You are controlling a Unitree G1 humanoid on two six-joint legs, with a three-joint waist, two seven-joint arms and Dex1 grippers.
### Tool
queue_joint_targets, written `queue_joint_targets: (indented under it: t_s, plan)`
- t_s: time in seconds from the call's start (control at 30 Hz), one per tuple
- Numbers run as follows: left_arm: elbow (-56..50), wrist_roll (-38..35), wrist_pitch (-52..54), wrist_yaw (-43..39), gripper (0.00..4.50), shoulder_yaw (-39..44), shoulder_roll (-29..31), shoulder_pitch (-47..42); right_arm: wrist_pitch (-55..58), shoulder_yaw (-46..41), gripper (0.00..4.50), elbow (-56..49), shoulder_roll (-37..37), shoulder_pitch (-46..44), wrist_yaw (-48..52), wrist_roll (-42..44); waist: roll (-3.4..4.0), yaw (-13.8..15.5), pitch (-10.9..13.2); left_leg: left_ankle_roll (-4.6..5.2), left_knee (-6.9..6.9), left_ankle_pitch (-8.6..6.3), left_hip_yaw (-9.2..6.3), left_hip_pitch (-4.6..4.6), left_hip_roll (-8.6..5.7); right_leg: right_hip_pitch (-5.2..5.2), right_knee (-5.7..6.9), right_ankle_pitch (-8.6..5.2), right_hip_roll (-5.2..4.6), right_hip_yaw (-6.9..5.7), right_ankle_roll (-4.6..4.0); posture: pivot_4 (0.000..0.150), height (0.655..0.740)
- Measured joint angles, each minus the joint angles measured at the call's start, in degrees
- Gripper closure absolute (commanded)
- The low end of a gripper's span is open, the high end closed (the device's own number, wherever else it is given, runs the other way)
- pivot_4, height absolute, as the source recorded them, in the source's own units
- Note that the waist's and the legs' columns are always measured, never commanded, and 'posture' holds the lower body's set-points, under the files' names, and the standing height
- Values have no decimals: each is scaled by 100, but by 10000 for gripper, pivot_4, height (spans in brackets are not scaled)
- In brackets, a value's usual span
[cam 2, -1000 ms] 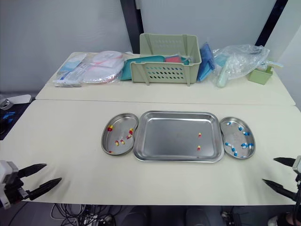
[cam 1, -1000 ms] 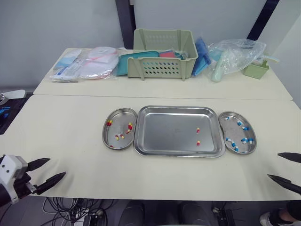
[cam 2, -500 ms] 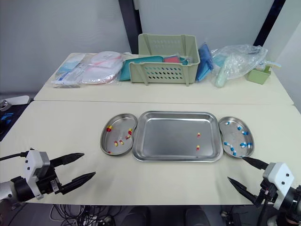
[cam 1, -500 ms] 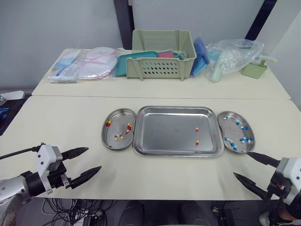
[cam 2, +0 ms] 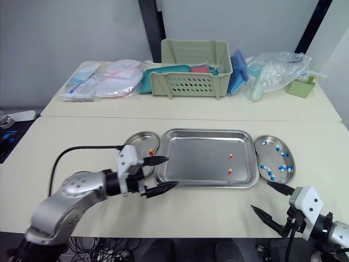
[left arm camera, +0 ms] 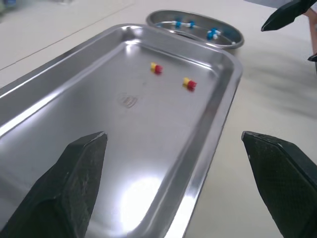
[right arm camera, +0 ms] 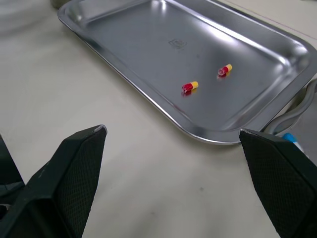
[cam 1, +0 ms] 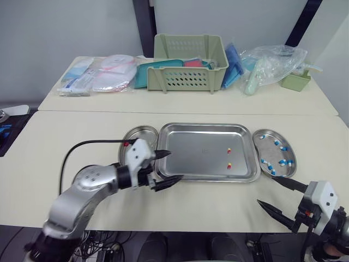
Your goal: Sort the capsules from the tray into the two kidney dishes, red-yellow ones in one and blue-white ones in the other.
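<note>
The steel tray (cam 1: 191,139) lies mid-table with two red-yellow capsules (cam 1: 229,150) (cam 1: 229,165) near its right side; the left wrist view shows them too (left arm camera: 156,68) (left arm camera: 189,84). The left kidney dish (cam 1: 136,133) holds red-yellow capsules and is partly hidden behind my left gripper (cam 1: 175,165), which is open over the tray's left front corner. The right kidney dish (cam 1: 264,148) holds several blue-white capsules (cam 1: 280,162). My right gripper (cam 1: 265,190) is open over bare table, in front of the tray's right corner and the right dish.
On a second table behind stand a green basket (cam 1: 188,63), packets (cam 1: 98,76), a plastic bag (cam 1: 272,63) and a small green container (cam 1: 296,81). A black cable (cam 1: 82,148) loops from my left arm.
My left gripper has swung from the front left of the table to the tray's left front corner. My right gripper has edged slightly left and nearer the tray.
</note>
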Motion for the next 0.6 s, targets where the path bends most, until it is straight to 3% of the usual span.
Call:
queue_joint_targets:
  t_s: [0.07,0.17,0.3,0.6]
  plan:
    - [340,134,-42,-183,5936,-323,-156,-400,28,62,0,-82,13,23,-70,-1,-1,6,0,0,3,0,0,-2,-2,0,0,0,0,0,0,1500,7400]
    - [989,406,-270,-468,15971,-834,-534,-1093,81,182,0,-251,42,33,-204,1,-2,22,0,0,5,0,-1,-5,-3,1,-2,0,0,-2,0,1500,7400]
    - [1946,910,-718,-811,15971,-1417,-1040,-1827,163,240,0,-384,58,83,-376,5,-3,25,1,0,6,0,-1,-6,-4,0,-3,0,0,-2,1,1500,7400]
    - [3704,1667,-1550,-1143,15971,-1878,-1936,-2625,-68,263,0,-200,226,312,-377,-20,-4,12,2,1,8,0,-1,-7,-4,0,-2,0,0,-2,1,1500,7400]
